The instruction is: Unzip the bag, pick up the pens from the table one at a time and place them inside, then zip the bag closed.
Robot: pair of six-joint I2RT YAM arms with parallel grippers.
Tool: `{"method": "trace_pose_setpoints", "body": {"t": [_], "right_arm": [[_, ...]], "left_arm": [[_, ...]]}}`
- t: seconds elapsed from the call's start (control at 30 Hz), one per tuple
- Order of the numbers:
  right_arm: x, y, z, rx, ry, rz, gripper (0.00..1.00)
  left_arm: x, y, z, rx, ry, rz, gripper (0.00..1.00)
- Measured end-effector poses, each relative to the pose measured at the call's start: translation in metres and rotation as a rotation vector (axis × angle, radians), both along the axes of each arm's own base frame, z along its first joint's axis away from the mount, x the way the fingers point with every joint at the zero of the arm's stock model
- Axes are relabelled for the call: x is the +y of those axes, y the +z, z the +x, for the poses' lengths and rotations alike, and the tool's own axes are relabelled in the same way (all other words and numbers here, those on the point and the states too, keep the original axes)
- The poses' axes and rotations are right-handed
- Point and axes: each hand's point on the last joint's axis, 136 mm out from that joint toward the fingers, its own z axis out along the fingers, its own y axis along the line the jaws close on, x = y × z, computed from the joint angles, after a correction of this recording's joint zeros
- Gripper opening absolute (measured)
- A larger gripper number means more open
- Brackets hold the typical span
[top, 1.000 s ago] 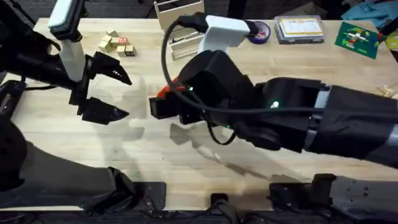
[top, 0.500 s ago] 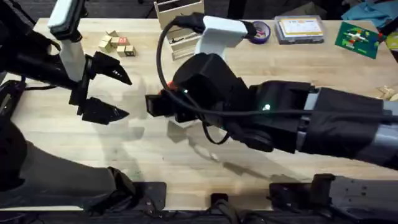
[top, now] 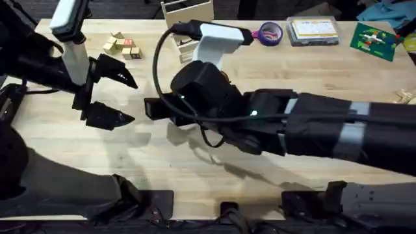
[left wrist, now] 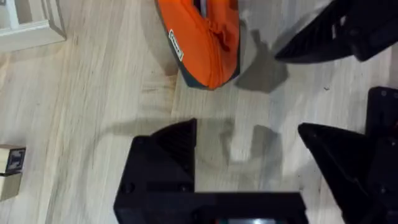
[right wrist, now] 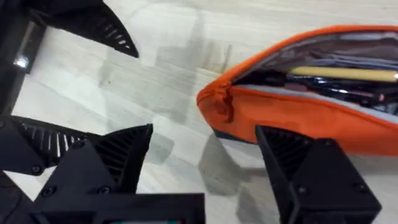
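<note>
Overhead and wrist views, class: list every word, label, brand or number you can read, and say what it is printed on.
No text reads clearly.
The bag: small white side tag with dark marks, too blurred to read.
Clear case at the table's far edge: yellow label, print too small to read.
Green card: white and red marks, not legible.
Small blocks: red patch on one, no readable characters.

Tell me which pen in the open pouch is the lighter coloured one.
The tan-yellow pen, lying lengthwise just under the upper edge of the orange pouch. The black pen beside it is dark and blends into the shadowed lining.
</note>
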Motion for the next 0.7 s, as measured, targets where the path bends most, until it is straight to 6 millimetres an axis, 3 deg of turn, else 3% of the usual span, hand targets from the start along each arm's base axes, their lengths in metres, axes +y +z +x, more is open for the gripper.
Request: {"method": "trace_pose_setpoints", "body": {"t": [0.43,0.7], "right_arm": [[0.018,-0.024,0.01,-0.02,0.015,-0.003,0.995],[0.021,-0.036,0.015,-0.037,0.018,-0.023,0.918]], "left_arm": [[0.0,0.0,0.0,0.0,0.0,0.0,0.993],[0.0,0.0,0.0,0.0,0.0,0.0,0.993]]}}
